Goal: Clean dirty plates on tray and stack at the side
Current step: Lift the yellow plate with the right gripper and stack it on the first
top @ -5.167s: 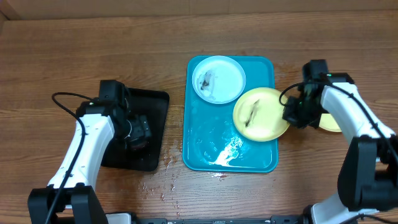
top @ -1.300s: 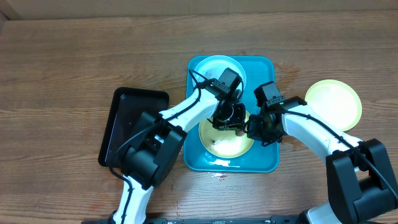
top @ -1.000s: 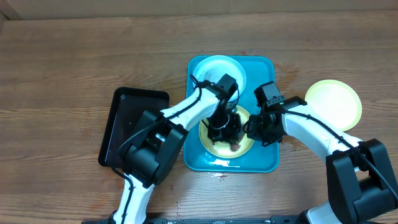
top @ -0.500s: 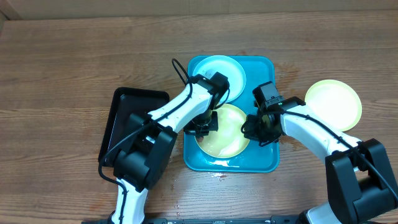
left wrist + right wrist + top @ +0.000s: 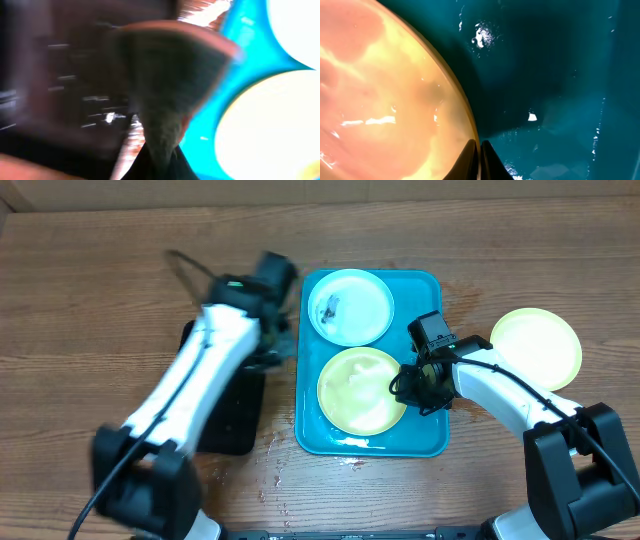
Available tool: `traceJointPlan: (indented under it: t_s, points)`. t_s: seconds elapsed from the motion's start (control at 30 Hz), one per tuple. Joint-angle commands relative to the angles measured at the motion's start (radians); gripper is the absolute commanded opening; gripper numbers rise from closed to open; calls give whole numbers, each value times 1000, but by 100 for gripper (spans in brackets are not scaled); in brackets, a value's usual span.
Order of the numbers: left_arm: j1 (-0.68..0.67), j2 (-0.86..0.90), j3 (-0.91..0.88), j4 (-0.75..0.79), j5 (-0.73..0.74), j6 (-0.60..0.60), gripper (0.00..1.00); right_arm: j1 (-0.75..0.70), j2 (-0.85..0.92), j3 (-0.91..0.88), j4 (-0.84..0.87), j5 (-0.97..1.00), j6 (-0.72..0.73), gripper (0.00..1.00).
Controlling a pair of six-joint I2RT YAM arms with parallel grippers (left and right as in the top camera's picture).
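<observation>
On the turquoise tray lie a pale mint plate with a dark smear, at the far end, and a wet yellow-green plate without smears nearer me. My right gripper is shut on that plate's right rim; the right wrist view shows its fingertips pinching the edge of the plate. A second yellow-green plate sits on the table to the right of the tray. My left gripper is blurred at the tray's left edge. It is shut on a dark green sponge with a pink edge.
A narrow black tray lies on the wooden table left of the turquoise one, partly under my left arm. Water drops spot the wood by the tray's front left corner. The right arm crosses the tray's right rim.
My left arm has swung with the sponge from over the yellow-green plate leftward off the tray, uncovering the plate. The right gripper has stayed on the plate's rim.
</observation>
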Motion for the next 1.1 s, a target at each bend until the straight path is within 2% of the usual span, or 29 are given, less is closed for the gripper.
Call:
traceJointPlan:
  t_s: [0.0, 0.1, 0.2, 0.23, 0.3, 0.37, 0.43, 0.5, 0.6, 0.67, 0.87, 1.07]
  points:
    - [117, -6, -37, -26, -105, 52, 4, -4, -11, -2, 9, 64, 2, 4]
    - [194, -5, -153, 41, -98, 55, 4, -4, -13, 10, 4, 61, -6, 4]
    - [275, -5, -281, 130, -26, 73, 5, 12, -36, 89, -74, 61, -88, 4]
    - [293, -5, -282, 124, 1, 91, 11, 24, -47, 120, -99, 78, -90, 4]
    - [323, -11, -261, 98, 58, 140, 35, 55, -68, 182, -136, 121, -108, 4]
    - [367, -49, -198, 41, 128, 177, 55, 131, -85, 301, -178, 205, -141, 4]
    - [393, -92, -154, 17, 166, 200, 66, 187, -85, 367, -178, 252, -174, 4]
    - [421, -148, -93, -11, 208, 222, 84, 258, -85, 410, -137, 327, -195, 4]
    - [457, -229, 5, -58, 243, 224, 94, 368, -84, 419, -12, 440, -195, 4]
    - [478, -279, 66, -87, 262, 224, 99, 446, -71, 418, 72, 528, -195, 4]
    - [507, -406, 167, -136, 283, 224, 99, 665, 6, 418, 306, 932, -195, 4]
    - [510, -490, 208, -140, 338, 224, 100, 780, 83, 418, 431, 1152, -241, 4]
